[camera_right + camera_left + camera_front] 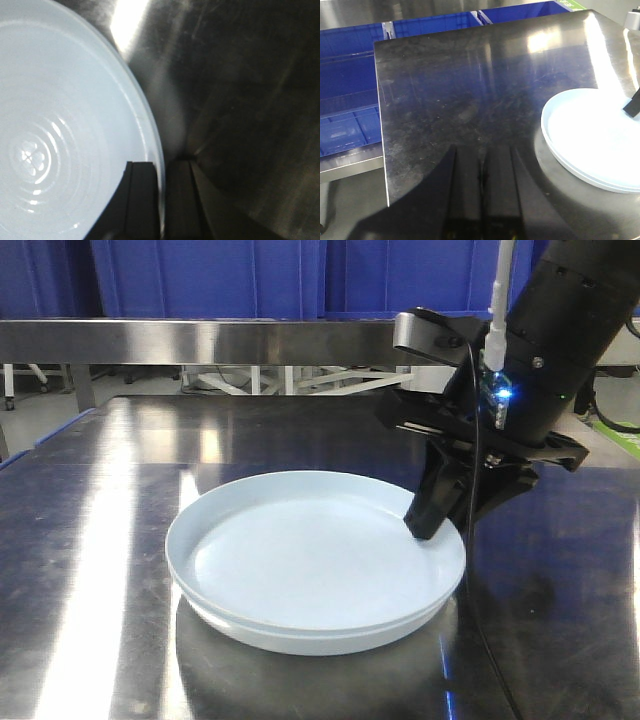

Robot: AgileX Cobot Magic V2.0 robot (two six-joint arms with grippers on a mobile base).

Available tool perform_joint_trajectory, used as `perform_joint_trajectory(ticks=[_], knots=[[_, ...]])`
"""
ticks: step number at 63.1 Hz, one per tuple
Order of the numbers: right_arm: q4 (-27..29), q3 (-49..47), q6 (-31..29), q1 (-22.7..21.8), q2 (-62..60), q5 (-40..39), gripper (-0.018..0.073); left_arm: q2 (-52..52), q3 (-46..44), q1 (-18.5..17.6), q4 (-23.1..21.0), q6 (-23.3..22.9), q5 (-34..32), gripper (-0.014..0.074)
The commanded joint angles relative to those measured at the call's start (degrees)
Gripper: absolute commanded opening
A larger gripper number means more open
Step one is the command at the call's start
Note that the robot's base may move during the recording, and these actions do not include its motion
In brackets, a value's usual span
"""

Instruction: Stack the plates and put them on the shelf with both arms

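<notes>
stacked plates (pixel 300 570) sit with the down-tilted right hand (pixel 425 528) pinching their rim.

the lower of the plates (pixel 300 570) lies almost wholly hidden under the upper; only a sliver of its rim shows. in the left wrist view they run off the right edge, and the left end effector (pixel 482 160) is cut by the bottom edge. the rim between the fingers of the right end effector (pixel 163 170) is blurred.

Front camera low, close; wrist cameras look down — all share plates (pixel 300 565)
</notes>
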Motion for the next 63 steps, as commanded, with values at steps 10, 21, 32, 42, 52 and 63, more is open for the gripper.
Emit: perform_joint_trajectory(ticks=[10, 21, 32, 42, 52, 63], knots=[[-0.07, -0.99, -0.54, -0.67, -9.45, -2.80, 0.0056, 0.28, -1.64, -0.34, 0.25, -0.50, -4.58, 0.0084], [-0.07, -0.99, -0.54, -2.56, -18.19, -5.48, 0.0056, 0.28, -1.64, -0.34, 0.25, -0.50, -4.58, 0.0084], [-0.25, 1.24, -0.54, -5.45, -27.69, -9.52, 0.0056, 0.28, -1.64, -0.34, 0.25, -0.50, -4.58, 0.0084], [-0.69, 6.13, -0.60, -6.27, -36.33, -14.70, 0.0056, 0.28, -1.64, -0.34, 0.25, -0.50, -4.58, 0.0084], [-0.83, 11.37, -0.60, -6.27, -44.42, -18.72, 0.0056, 0.28, -1.64, -0.34, 0.25, -0.50, -4.58, 0.0084], [-0.83, 17.98, -0.60, -6.27, -53.95, -23.46, 0.0056, 0.28, -1.64, -0.34, 0.25, -0.50, -4.58, 0.0084]])
